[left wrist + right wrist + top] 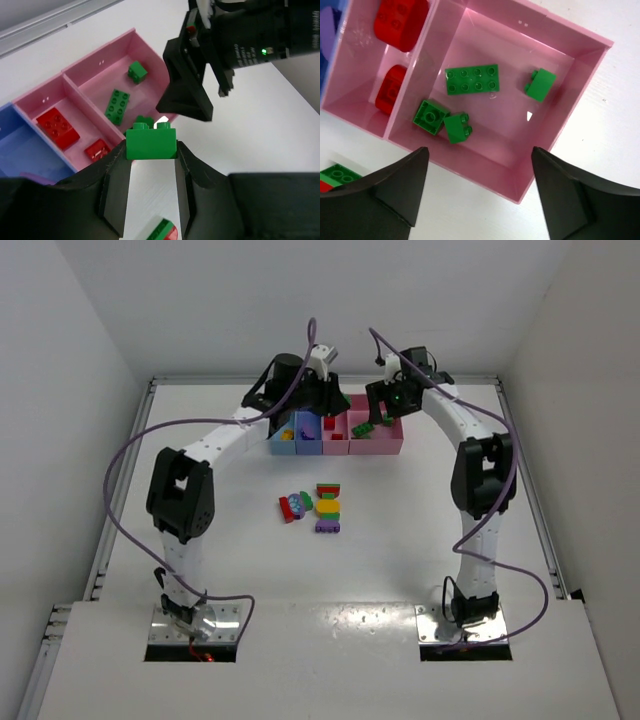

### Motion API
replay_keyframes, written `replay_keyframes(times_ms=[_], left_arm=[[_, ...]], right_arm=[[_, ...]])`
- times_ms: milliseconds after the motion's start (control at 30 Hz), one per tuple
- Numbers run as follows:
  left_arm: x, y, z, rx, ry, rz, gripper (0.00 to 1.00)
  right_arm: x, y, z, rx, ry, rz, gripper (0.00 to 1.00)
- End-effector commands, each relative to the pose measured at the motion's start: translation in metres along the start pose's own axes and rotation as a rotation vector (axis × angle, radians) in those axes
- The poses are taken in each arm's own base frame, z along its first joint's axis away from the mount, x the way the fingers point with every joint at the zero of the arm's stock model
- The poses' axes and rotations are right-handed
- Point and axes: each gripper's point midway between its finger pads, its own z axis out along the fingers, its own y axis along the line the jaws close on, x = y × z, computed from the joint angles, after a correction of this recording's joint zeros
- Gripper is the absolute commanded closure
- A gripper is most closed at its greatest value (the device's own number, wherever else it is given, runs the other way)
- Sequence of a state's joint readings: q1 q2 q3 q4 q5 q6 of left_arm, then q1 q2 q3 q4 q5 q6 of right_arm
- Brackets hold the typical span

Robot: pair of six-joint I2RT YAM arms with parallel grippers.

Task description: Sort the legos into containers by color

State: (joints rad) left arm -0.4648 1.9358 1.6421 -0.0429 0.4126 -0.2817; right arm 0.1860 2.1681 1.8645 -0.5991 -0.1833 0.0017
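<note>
Left jaws clamped on a green brick (150, 143), gripped by its lower sides at the very tips, studs up and clear. The brick sits just at the near corner of the wide pink bin (97, 82) — from the left wrist view it looks short of the interior, with white surface (280, 115) showing under the jaws. Risk 1: if released from here, the brick likely lands on the rim or outside it and bounces onto the surface; the cause would be short reach, not the grip. Risk 2: right jaws, spread wide with nothing between them, hang over the same bin, and the right wrist housing (190, 75) is close above and beyond the held brick — a forward push by the left arm (215, 445) could strike it. Risk 3 (lesser): the tip grip is shallow, so the brick could pivot if it brushes the wall. The bin holds four green bricks (472, 80), so the colour match looks right; red bricks (59, 129) lie in the neighbouring pink bin. Pose: left arm stretched forward and inward across the bin row, wrist pitched down; right arm (480, 440) bowed in from its side, wrist pointing down into the wide bin. Mixed clumps (327, 508) lie unsorted mid-surface, well apart from both.
</note>
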Motion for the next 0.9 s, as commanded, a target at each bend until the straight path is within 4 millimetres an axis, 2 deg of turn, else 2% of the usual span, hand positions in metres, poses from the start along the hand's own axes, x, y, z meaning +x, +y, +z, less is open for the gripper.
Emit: replay_keyframes(times_ms=[0,33,67,133,167,200,233,267,333,367,400,433,467,500,533,567,600,667,700,733,833,867], left_arm=[[-0.018,-0.011,0.025,0.032,-0.054,0.018,0.87],[-0.025,-0.018,0.031,0.045,-0.061,0.026,0.87],[-0.026,-0.015,0.037,0.037,-0.066,0.027,0.87],[-0.013,-0.014,0.058,0.039,-0.036,0.021,0.85],[-0.009,-0.011,0.064,0.038,-0.030,0.018,0.85],[-0.005,-0.009,0.069,0.037,-0.025,0.016,0.85],[0.009,-0.008,0.081,0.033,-0.002,0.002,0.85],[0.009,-0.012,0.087,0.041,0.001,0.005,0.84],[0.015,-0.006,0.096,0.031,0.005,0.003,0.81],[0.024,-0.007,0.106,0.027,0.015,0.003,0.73],[0.031,-0.002,0.110,0.011,0.025,-0.002,0.70],[0.033,-0.005,0.114,0.011,0.025,0.002,0.67],[0.033,-0.002,0.116,0.002,0.023,0.002,0.62],[0.039,0.000,0.118,0.000,0.031,-0.001,0.49],[0.038,0.001,0.121,0.002,0.023,0.011,0.42],[0.030,0.001,0.122,-0.003,0.001,0.018,0.37],[0.026,-0.002,0.121,0.010,-0.005,0.021,0.27],[0.015,-0.002,0.121,0.004,-0.034,0.038,0.24],[-0.007,-0.010,0.112,0.012,-0.071,0.051,0.16],[-0.015,-0.014,0.107,0.013,-0.078,0.053,0.11],[-0.038,-0.025,0.085,0.007,-0.096,0.058,0.09],[-0.061,-0.031,0.063,0.003,-0.125,0.036,0.09]], right_arm=[[-0.065,0.003,-0.073,0.044,-0.210,-0.018,0.15],[-0.069,-0.002,-0.083,0.054,-0.235,-0.002,0.14],[-0.063,-0.005,-0.087,0.084,-0.227,0.014,0.14],[-0.059,-0.011,-0.102,0.118,-0.234,0.034,0.14],[-0.050,-0.019,-0.118,0.176,-0.229,0.058,0.14],[-0.042,-0.025,-0.125,0.201,-0.214,0.052,0.14],[-0.034,-0.026,-0.132,0.216,-0.196,0.027,0.14],[-0.023,-0.032,-0.146,0.250,-0.191,0.012,0.15],[-0.011,-0.039,-0.161,0.264,-0.184,0.008,0.15],[-0.001,-0.042,-0.173,0.262,-0.180,0.009,0.09],[0.006,-0.040,-0.178,0.250,-0.174,0.007,0.03],[0.015,-0.032,-0.177,0.212,-0.165,-0.006,0.00],[0.022,-0.033,-0.180,0.202,-0.158,0.006,0.00],[0.026,-0.029,-0.184,0.175,-0.166,0.010,0.00],[0.032,-0.024,-0.187,0.158,-0.166,-0.001,0.00],[0.036,-0.024,-0.188,0.149,-0.165,0.006,0.00],[0.042,-0.020,-0.188,0.137,-0.153,0.009,0.00],[0.053,-0.012,-0.187,0.094,-0.125,-0.009,0.00],[0.056,-0.006,-0.186,0.059,-0.113,-0.015,0.00],[0.055,-0.004,-0.186,0.045,-0.116,-0.032,0.00],[0.059,0.017,-0.185,-0.061,-0.108,-0.105,0.00],[0.063,0.029,-0.182,-0.108,-0.100,-0.127,0.02]])
